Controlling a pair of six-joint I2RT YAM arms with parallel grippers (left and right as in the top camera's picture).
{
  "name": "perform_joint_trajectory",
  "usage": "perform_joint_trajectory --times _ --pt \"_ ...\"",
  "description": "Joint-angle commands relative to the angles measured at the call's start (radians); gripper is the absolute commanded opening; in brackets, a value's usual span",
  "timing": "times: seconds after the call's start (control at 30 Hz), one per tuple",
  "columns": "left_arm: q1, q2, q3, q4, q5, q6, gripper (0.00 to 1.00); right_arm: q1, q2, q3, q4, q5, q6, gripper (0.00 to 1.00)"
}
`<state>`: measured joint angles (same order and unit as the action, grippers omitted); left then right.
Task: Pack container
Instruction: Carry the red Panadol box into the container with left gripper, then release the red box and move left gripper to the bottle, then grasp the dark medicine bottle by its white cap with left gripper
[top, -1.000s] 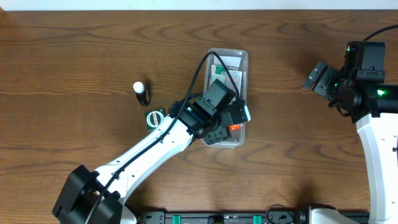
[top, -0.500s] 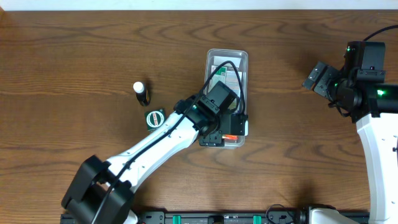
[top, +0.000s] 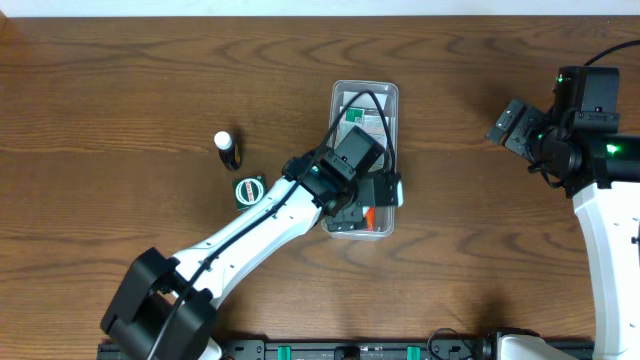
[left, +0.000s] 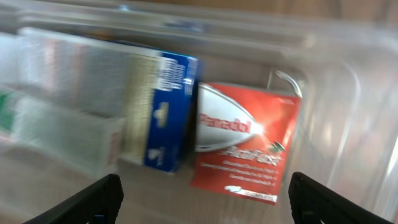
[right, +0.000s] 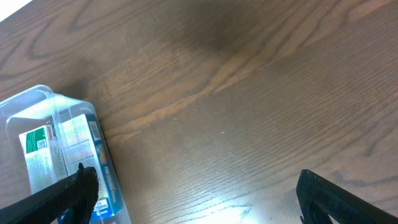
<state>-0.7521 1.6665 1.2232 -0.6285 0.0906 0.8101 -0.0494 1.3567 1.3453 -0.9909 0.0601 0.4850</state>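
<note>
**Left gripper (top: 378, 193) spread open over the near end of the container (top: 365, 84)**

At the left part of the wooden table (top: 120, 90) stands a small dark bottle with a white cap (top: 227, 148). Just beside it, a little nearer to the robot, lies a square dark green box with a white ring on it. Both are apart from the container and no arm touches them.

The left arm reaches diagonally from the lower left toward the middle of the table. Its gripper hangs over the near end of the container. In the left wrist view its two fingers (left: 93, 200) stand far from each other at the lower corners, and nothing is between them.

The container is a clear, long tub in the middle of the table, with its long side running away from the robot. Inside, below the left gripper, a red box (left: 245, 142) lies flat at the near end. A blue box (left: 169, 112) is touching its left edge. Further left there are pale boxes with some green (left: 56, 109), but they are too blurred to read.

At the right, well apart from the container, the right gripper (top: 512, 124) is held above bare wood. In the right wrist view its fingers (right: 71, 194) are also spread wide, holding nothing, and the container (right: 37, 99) shows at the left edge.
</note>
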Motion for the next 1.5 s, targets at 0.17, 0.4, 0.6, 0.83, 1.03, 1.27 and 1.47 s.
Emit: perform_joint_trajectory --times 0.17,0.4,0.6,0.83,1.03,1.27,1.47 --pt "0.035 -0.254 0.074 -0.044 -0.044 -0.471 0.86 -0.003 0.003 0.004 -0.001 0.003 -0.015 0.99" --pt "0.2 -0.392 0.074 -0.257 -0.103 -0.687 0.96 -0.003 0.003 0.004 0.0 0.003 -0.015 0.99" --pt "0.348 -0.387 0.035 -0.365 -0.077 -0.741 0.96 -0.003 0.003 0.004 -0.001 0.003 -0.015 0.99" --pt "0.523 -0.336 -0.016 -0.337 -0.08 -1.041 0.88 -0.003 0.003 0.004 0.0 0.003 -0.015 0.99" --pt "0.61 -0.276 -0.02 -0.194 -0.08 -1.069 0.98 -0.003 0.003 0.004 0.0 0.003 -0.015 0.99" --pt "0.645 -0.148 -0.02 0.004 -0.08 -0.916 0.98 -0.003 0.003 0.004 0.0 0.003 -0.015 0.99" --pt "0.669 -0.022 -0.02 0.056 -0.084 -0.893 1.0 -0.003 0.003 0.004 -0.001 0.003 -0.015 0.99"
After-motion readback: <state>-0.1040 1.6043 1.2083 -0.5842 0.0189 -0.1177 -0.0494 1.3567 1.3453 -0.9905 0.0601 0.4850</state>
